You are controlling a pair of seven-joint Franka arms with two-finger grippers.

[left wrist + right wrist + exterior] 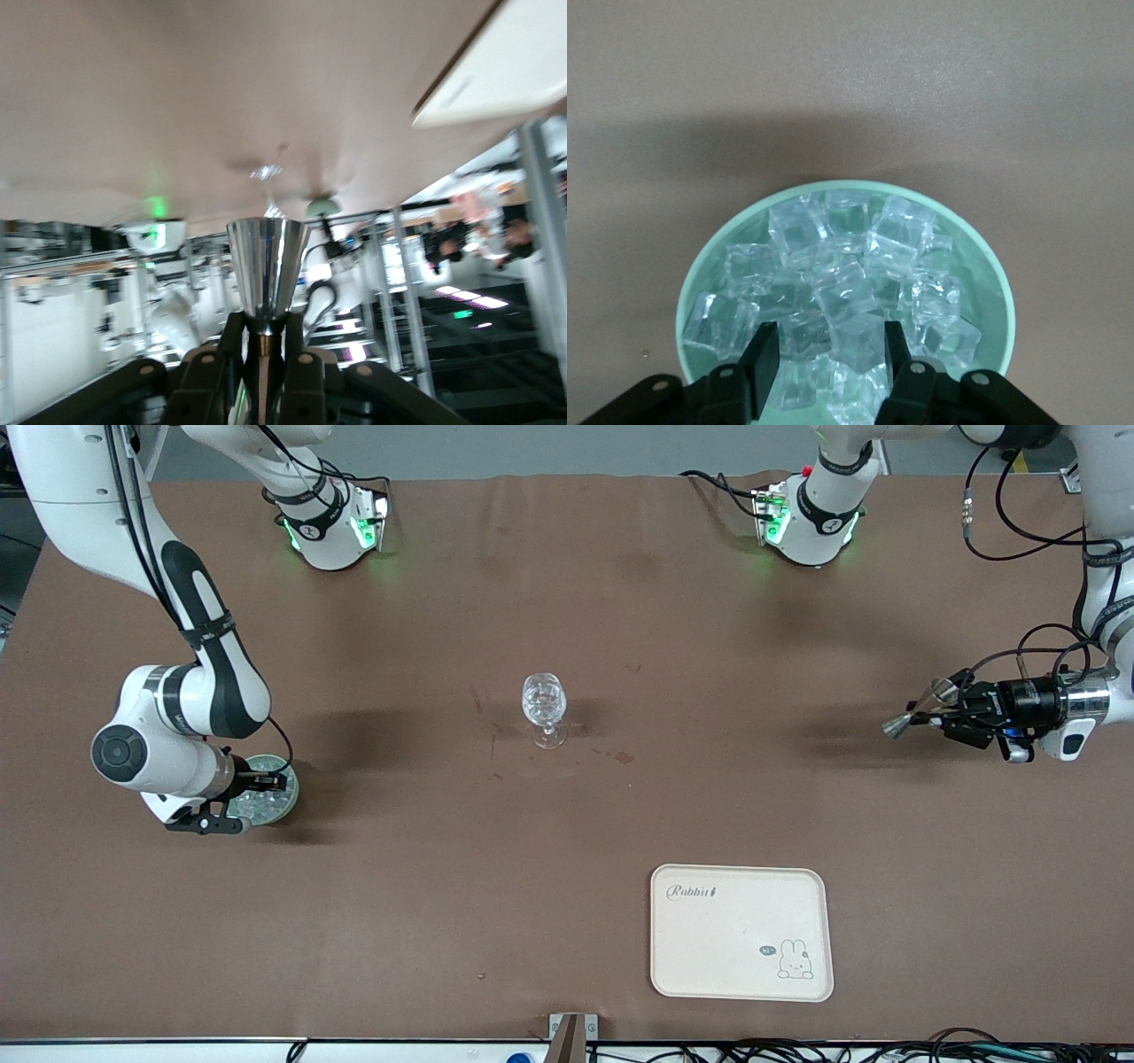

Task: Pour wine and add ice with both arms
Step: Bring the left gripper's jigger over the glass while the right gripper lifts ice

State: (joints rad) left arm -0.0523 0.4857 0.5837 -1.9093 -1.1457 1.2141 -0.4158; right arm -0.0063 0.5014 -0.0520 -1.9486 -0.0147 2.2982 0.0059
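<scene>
A clear stemmed glass [543, 708] stands upright at the table's middle. A pale green bowl [285, 802] of ice [262, 803] sits toward the right arm's end. In the right wrist view the bowl's rim [700, 279] rings several clear ice cubes [842, 283]. My right gripper [824, 354] is open, low over the ice, with cubes between its fingers [764, 354]; it also shows in the front view [259, 784]. My left gripper [946, 714] is shut on a silver double-cone measuring cup [917, 710], held roughly upright above the table. The left wrist view shows the cup [266, 261] clamped at its waist by the gripper [264, 341].
A cream tray [741, 932] with a rabbit print lies nearer the front camera than the glass, toward the left arm's end. Small dark stains mark the brown table cover around the glass. The two arm bases stand along the table's robot edge.
</scene>
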